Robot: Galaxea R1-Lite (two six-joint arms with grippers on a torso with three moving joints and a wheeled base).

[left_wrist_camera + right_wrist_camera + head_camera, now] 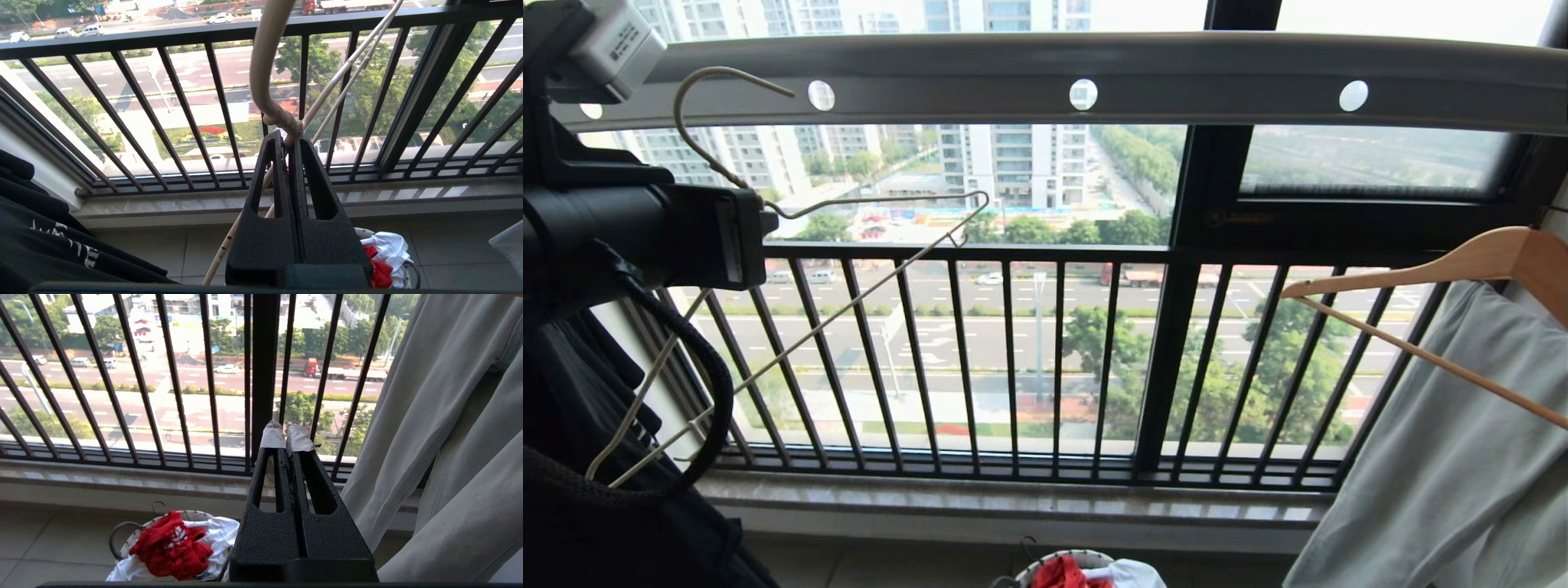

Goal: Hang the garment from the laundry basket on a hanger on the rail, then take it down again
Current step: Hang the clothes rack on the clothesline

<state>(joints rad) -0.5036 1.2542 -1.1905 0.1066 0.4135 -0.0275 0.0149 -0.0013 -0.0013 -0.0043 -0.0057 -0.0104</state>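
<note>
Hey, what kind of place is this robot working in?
Most likely an enclosed laundry balcony high up in an apartment block. A drying rail with round holes runs overhead, a pale garment hangs on a wooden hanger, a laundry basket sits on the floor, and the barred window railing overlooks a road far below.

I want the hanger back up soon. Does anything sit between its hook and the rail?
Nothing visible does. The left gripper holds the hanger by its neck, with the hook in front of the rail in open air.
</note>
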